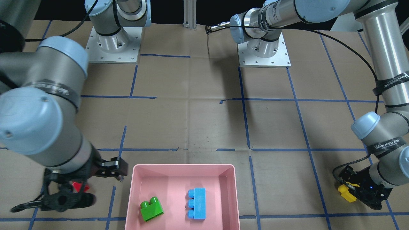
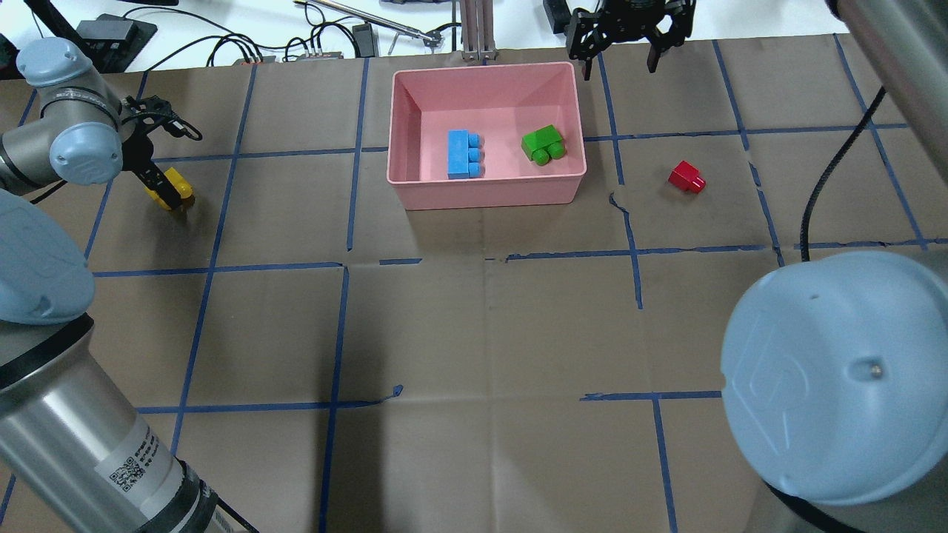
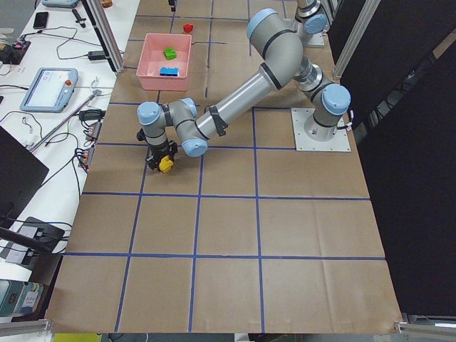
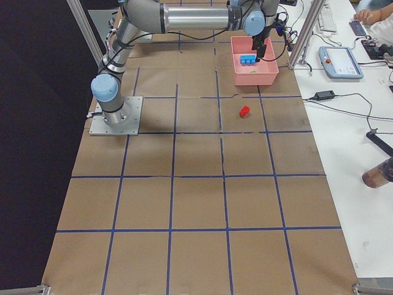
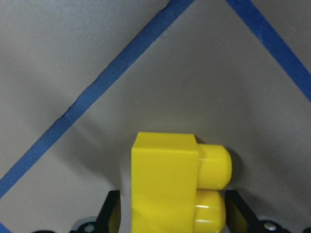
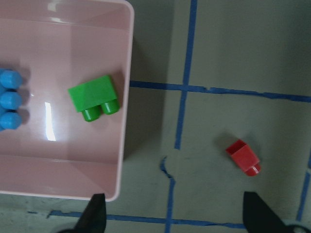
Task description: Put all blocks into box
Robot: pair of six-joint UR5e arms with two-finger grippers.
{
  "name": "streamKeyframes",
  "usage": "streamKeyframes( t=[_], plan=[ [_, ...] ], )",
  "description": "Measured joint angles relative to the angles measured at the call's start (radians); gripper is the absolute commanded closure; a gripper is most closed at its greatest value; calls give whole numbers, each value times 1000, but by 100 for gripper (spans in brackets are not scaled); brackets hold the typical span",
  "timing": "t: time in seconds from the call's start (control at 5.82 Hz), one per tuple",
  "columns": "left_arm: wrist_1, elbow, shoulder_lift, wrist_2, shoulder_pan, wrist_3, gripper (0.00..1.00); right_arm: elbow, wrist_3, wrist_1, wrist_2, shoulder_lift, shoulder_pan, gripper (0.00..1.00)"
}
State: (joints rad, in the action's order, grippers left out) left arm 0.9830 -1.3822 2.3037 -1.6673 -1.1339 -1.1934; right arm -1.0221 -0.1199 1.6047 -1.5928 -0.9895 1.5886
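- Closing on the yellow block (image 5: pixel 165 184) between its fingers, the left gripper (image 2: pixel 166 190) stands low at the table, well apart from the box (image 2: pixel 485 68).
- The right gripper (image 2: pixel 621 66) hangs with its fingers apart, above the table just beside the box's right rim.
- The blue block (image 2: pixel 464 154) and the green block (image 2: pixel 543 143) lie inside the box.
- The red block (image 2: pixel 686 177) lies on the table, right of the box.

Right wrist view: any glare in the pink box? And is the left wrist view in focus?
Right wrist view: one white glare streak in the pink box beside the green block. Left wrist view: the yellow block sits very close, slightly soft, blue tape edges blurred.
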Motion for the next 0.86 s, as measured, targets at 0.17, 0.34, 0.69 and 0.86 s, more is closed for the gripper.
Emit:
streamKeyframes(
  t=[0.17,0.34,0.69,0.86],
  plan=[
    [7,0,-11,18,-9,5,87,-32,-165,5,1,-1,-61,0],
    [32,0,-39,30,-33,40,89,-84,-318,26,3,-1,-111,0],
    [141,18,-122,35,-136,228,89,-254,-568,200,3,3,-168,0],
    [195,49,-151,40,-209,389,89,-354,-633,330,4,8,-177,0]
  ],
)
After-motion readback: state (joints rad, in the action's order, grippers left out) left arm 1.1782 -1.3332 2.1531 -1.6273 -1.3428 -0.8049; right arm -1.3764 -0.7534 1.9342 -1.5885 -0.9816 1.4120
